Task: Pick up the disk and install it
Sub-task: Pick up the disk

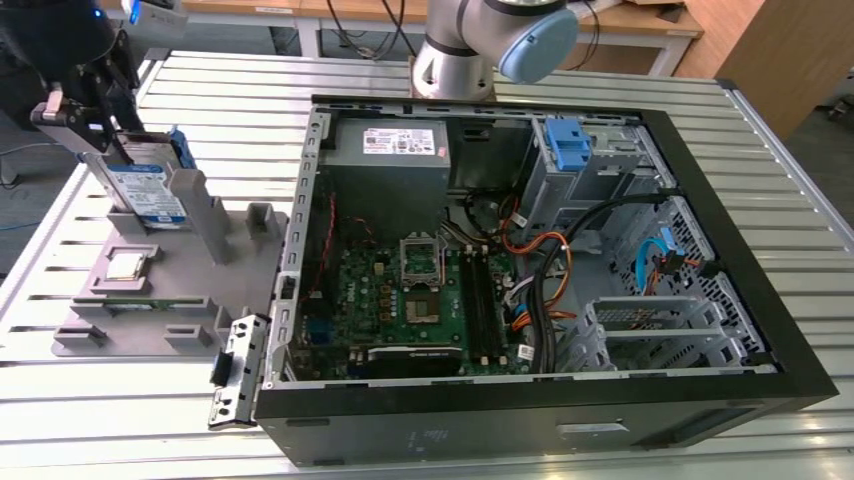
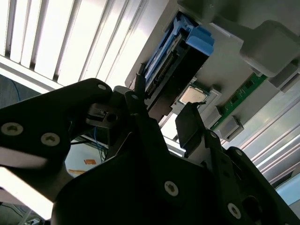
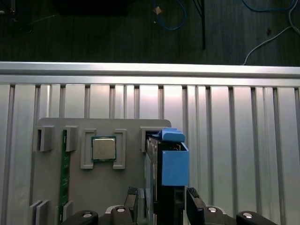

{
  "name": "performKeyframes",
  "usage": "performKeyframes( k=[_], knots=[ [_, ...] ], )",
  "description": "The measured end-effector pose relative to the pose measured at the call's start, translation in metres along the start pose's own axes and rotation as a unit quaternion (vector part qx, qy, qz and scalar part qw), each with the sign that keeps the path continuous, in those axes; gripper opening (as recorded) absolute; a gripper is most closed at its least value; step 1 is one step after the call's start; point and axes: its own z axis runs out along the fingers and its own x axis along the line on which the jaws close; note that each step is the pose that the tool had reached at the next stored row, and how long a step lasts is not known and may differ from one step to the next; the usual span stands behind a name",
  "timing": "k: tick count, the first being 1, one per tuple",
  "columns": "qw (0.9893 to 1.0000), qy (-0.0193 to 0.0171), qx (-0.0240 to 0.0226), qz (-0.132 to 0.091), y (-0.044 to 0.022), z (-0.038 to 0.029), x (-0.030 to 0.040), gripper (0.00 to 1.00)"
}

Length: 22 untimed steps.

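Standing upright in a slotted grey plastic fixture [image 1: 200, 300] at the exterior view's left, beside the open black computer case [image 1: 534, 430], the rectangular silver disk with blue bracket [image 1: 144, 192] sits between the black gripper's [image 3: 164, 200] spread fingers [image 3: 193, 199], straddled but unclamped in both wrist views.

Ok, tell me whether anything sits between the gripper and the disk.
Nothing visible does. The disk stands upright in the grey holder, and in the first wrist view the gripper straddles it, fingers on either side, with nothing between.
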Motion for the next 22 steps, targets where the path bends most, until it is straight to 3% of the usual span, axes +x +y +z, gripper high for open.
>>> performKeyframes(
  k=[13,22],
  knots=[
    [1.0000,-0.0032,0.0051,-0.001,0.0009,0.0054,0.0004,0.53],
    [1.0000,-0.0030,0.0055,-0.001,0.0024,0.0068,-0.0032,0.53]
  ],
)
